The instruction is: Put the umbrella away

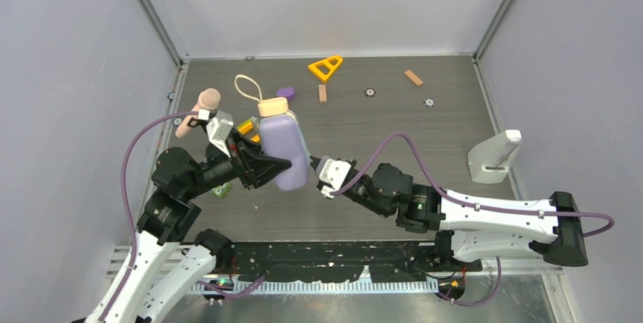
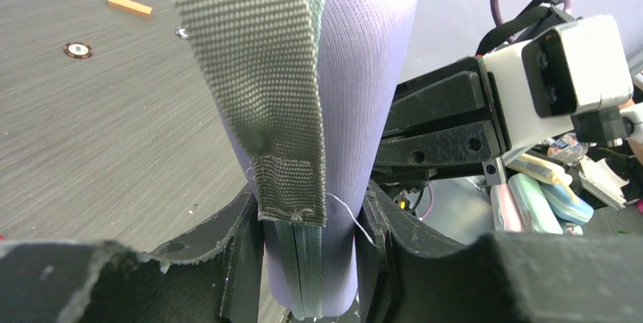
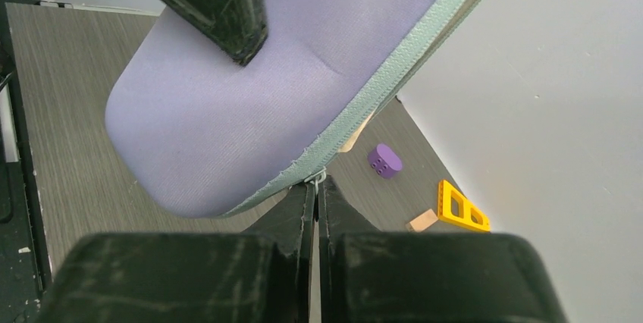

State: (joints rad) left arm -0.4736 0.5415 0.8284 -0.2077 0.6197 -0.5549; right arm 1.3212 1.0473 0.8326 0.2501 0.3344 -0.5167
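Umbrella is almost all inside the lavender case, left of centre in the overhead view, and only its small tan handle and pale wrist loop poke out of the case's upper end. Left claw is clamped across the case's lower half, seemingly holding it well above the dark wood-grain tabletop. That looks like a bracing grip, keeping the soft pouch put while the other arm works the closure. Right claw comes in from the right with its fingers pressed together on the tiny metal zipper pull, right where the grey-green zipper tape runs along the case's edge. A sliver of beige shows in the gap above the pull, so the seam appears open there, and zipping it shut is likely the step in hand. The case fabric reads as a fine-ribbed, lightly padded knit, rounded at the end. A coarse woven strap hangs down its side between the left fingers. A yellow triangle block lies well apart near the top of the frame.
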